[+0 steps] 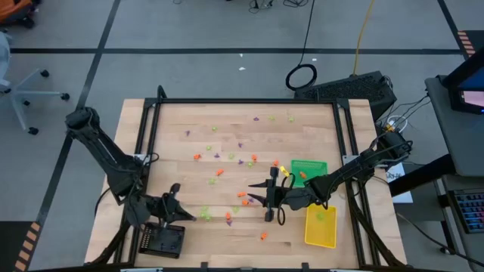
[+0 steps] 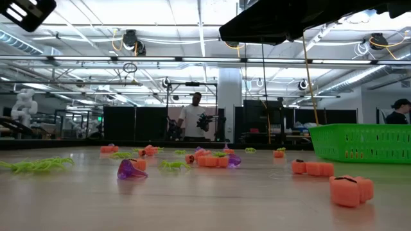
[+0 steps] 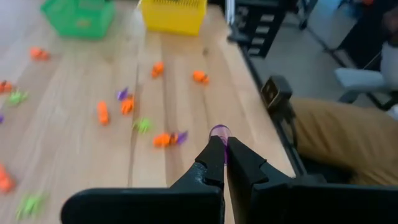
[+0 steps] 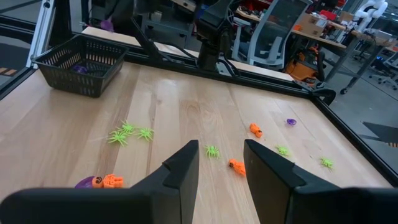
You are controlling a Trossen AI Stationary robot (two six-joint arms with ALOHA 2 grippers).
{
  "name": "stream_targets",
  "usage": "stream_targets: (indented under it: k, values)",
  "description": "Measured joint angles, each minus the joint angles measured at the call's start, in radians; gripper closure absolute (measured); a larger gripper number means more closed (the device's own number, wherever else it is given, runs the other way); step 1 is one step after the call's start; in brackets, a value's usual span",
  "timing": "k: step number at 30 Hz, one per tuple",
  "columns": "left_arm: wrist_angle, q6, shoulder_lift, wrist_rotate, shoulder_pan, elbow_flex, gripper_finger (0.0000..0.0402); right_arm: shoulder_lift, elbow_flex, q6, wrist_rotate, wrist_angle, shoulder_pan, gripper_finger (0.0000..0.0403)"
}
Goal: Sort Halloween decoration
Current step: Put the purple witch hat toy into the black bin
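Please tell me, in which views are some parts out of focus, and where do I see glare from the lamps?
Low view: the nearest orange trinket is soft; ceiling lamps glare white. Left wrist view: green tray and yellow tray look blurred. Right wrist view: the right gripper fingers are soft, the black tray sharper.

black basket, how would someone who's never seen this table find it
Start at the table's near edge on the left arm's side, just below the left gripper. The black basket sits there, apart from the green tray and yellow tray across the table; it is the only dark one.
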Motion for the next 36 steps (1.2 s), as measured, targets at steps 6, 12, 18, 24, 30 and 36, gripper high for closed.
stream_targets:
  k: [6,12,18,24,30,36]
  values:
    - [-0.186,-0.142,0.000,0.025,-0.024,0.067,0.0400,0.000,0.000,0.000,0.000,0.000,0.000,0.0287]
    - [-0.266,-0.280,0.004,0.107,-0.057,0.069,0.0400,0.000,0.000,0.006,0.000,0.000,0.000,0.0287]
    - [-0.340,-0.441,0.050,0.203,-0.090,0.070,0.0400,0.000,0.000,0.008,0.000,0.000,0.000,0.0287]
    - [-0.338,-0.540,0.135,0.318,-0.112,0.070,0.0400,0.000,0.000,0.009,0.000,0.000,0.000,0.0287]
    - [-0.327,-0.567,0.222,0.431,-0.113,0.070,0.0400,0.000,0.000,0.033,0.000,0.000,0.000,0.0287]
    - [-0.282,-0.567,0.260,0.482,-0.114,0.070,0.0400,0.000,0.000,0.033,0.000,0.000,0.000,0.0287]
